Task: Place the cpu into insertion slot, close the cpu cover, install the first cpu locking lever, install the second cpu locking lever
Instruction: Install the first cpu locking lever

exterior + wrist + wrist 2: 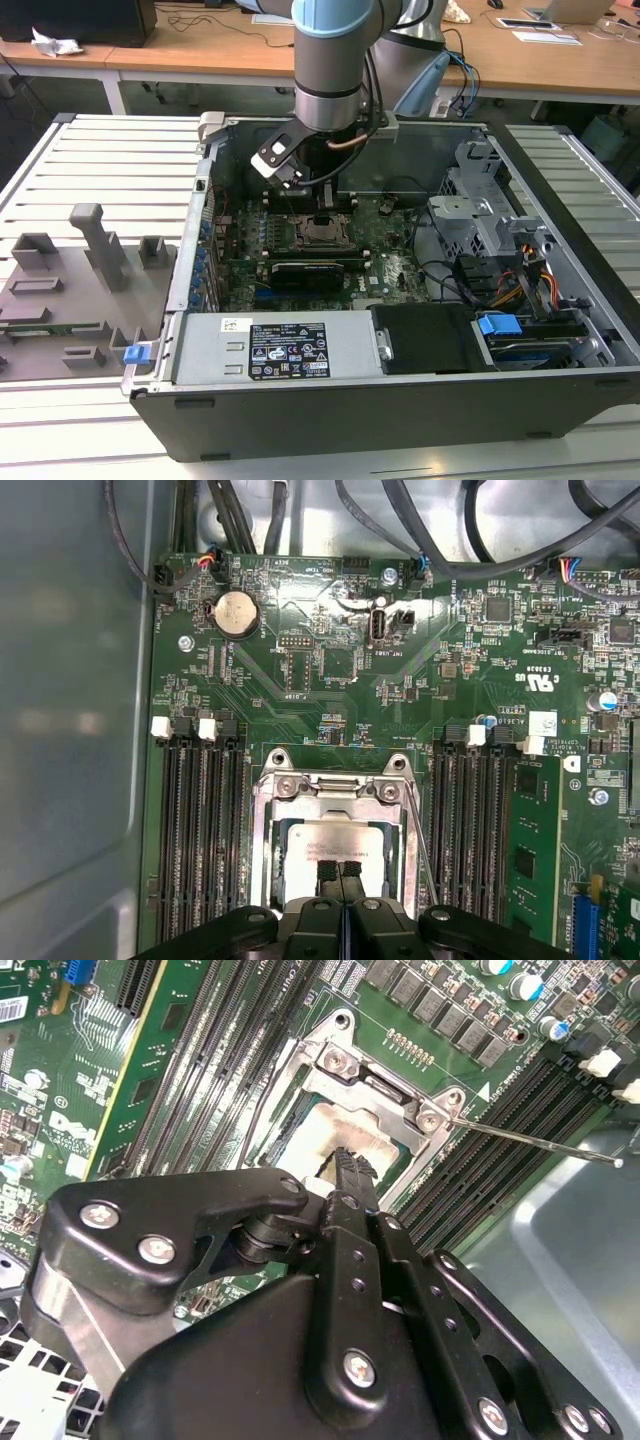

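In the first wrist view the cpu (335, 838), pale and silvery, lies in the insertion slot (262, 880) on the green board. The silvery cpu cover (330, 794) lies flat around it, hinge side away from my fingers. My gripper (340, 868) is shut with nothing between its black fingertips, which stand over the chip's near edge; whether they touch it I cannot tell. In the second wrist view the gripper (352, 1160) hangs over the cpu (322, 1132) and cover (370, 1068). A thin locking lever (540, 1143) sticks out sideways, unlatched. In the exterior view the gripper (322, 222) is down over the slot (322, 238).
Long black memory slots (200, 830) flank the socket on both sides (475, 820). Cables (440, 540) cross the far board edge. In the exterior view the open case wall (205, 200) is on the left, drive cages (480, 200) on the right, and a black card (310, 272) sits nearer than the socket.
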Robot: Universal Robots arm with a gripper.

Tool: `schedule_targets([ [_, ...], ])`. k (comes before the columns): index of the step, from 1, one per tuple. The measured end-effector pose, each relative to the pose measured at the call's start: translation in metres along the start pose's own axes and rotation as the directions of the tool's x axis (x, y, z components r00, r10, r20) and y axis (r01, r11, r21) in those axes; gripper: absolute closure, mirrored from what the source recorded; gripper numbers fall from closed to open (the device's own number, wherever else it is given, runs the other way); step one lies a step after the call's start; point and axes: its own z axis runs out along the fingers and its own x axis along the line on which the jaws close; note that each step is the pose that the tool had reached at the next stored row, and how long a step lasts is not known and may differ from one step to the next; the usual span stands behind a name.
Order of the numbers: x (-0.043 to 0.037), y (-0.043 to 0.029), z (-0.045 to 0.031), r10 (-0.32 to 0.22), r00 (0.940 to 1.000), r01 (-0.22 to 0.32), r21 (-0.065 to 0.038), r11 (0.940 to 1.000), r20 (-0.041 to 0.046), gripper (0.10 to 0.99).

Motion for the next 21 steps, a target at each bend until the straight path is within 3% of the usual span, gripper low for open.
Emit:
schedule_targets([
  [21,0.0001,0.0002,-0.0046,0.001,1.0000,-0.001,0.000,1.0000,0.0000,0.976],
])
